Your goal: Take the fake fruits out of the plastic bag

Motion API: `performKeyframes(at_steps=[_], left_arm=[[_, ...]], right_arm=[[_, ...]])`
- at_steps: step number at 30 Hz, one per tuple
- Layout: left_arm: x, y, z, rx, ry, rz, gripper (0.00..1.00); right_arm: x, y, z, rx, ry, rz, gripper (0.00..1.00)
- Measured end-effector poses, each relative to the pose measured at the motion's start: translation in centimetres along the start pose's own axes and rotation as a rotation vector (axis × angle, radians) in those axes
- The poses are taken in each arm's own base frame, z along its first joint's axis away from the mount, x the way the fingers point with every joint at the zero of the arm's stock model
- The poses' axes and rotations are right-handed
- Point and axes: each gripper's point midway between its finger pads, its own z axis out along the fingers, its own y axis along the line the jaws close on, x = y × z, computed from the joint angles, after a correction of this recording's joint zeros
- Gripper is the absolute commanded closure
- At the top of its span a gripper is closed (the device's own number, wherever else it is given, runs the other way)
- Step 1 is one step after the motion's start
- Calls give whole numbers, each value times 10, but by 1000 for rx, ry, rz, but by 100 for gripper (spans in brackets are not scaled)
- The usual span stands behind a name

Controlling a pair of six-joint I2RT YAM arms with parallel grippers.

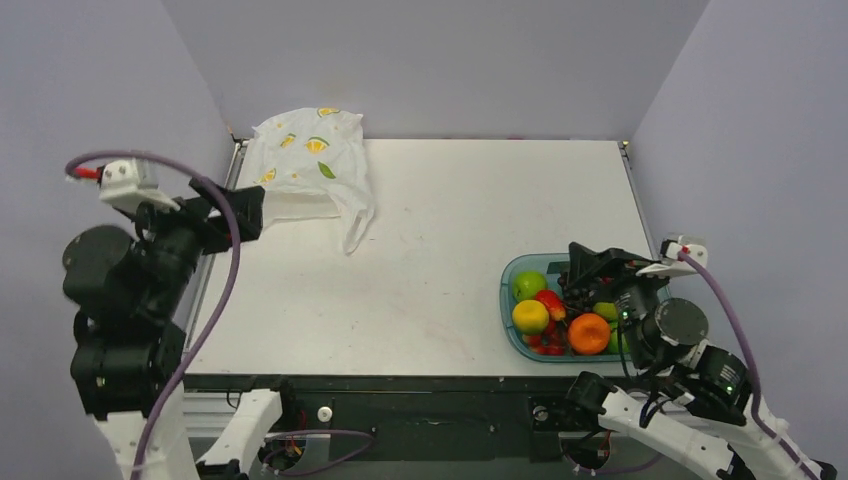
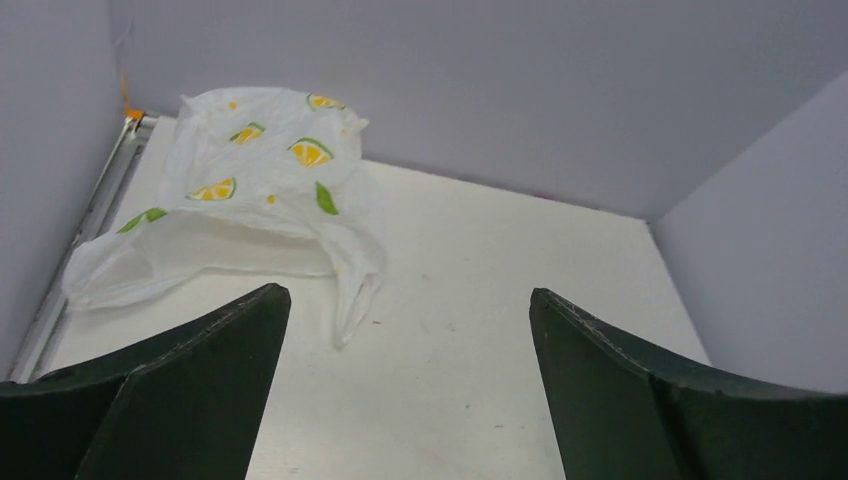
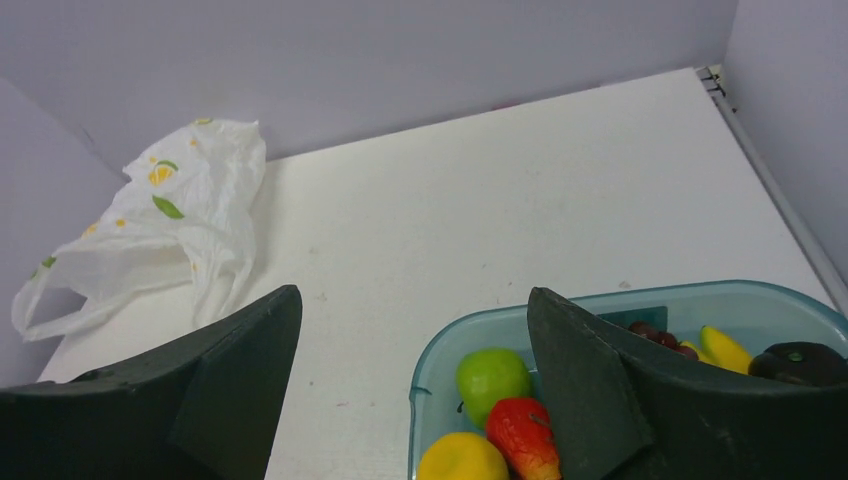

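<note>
The white plastic bag (image 1: 308, 165) with lemon prints lies crumpled and flat at the table's far left; it also shows in the left wrist view (image 2: 262, 190) and the right wrist view (image 3: 165, 235). The fake fruits sit in a teal tray (image 1: 508, 282) at the near right: green apple (image 1: 528, 285), yellow lemon (image 1: 530, 317), orange (image 1: 589, 334), red strawberry (image 1: 549, 302). The right wrist view shows the apple (image 3: 492, 377), strawberry (image 3: 523, 435), lemon (image 3: 462, 462), grapes (image 3: 660, 337) and banana (image 3: 722, 348). My left gripper (image 2: 410, 310) is open and empty, near the bag. My right gripper (image 3: 415, 310) is open and empty above the tray.
Grey walls enclose the table on three sides. A metal rail (image 1: 232, 170) runs along the left edge and another (image 1: 632, 170) along the right edge. The bag's handle (image 1: 355, 232) trails toward the table's middle.
</note>
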Motion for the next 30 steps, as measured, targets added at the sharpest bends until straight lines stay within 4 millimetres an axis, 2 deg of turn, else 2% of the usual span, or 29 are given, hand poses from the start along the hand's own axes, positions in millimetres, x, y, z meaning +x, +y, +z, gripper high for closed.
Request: performKeyframes(at_steps=[7, 10, 16, 23, 30], left_arm=[[-36, -49, -94, 276, -334, 2, 5], [-53, -61, -122, 333, -448, 20, 4], [-65, -65, -141, 350, -520, 34, 3], [-80, -69, -164, 349, -589, 45, 3], [-82, -67, -173, 339, -618, 53, 3]], right_arm=[[-59, -22, -24, 50, -109, 33, 21], [-77, -31, -32, 69, -145, 48, 21], [-93, -41, -43, 83, -185, 81, 18], [-98, -51, -50, 91, -211, 96, 15], [-106, -60, -57, 107, -245, 124, 14]])
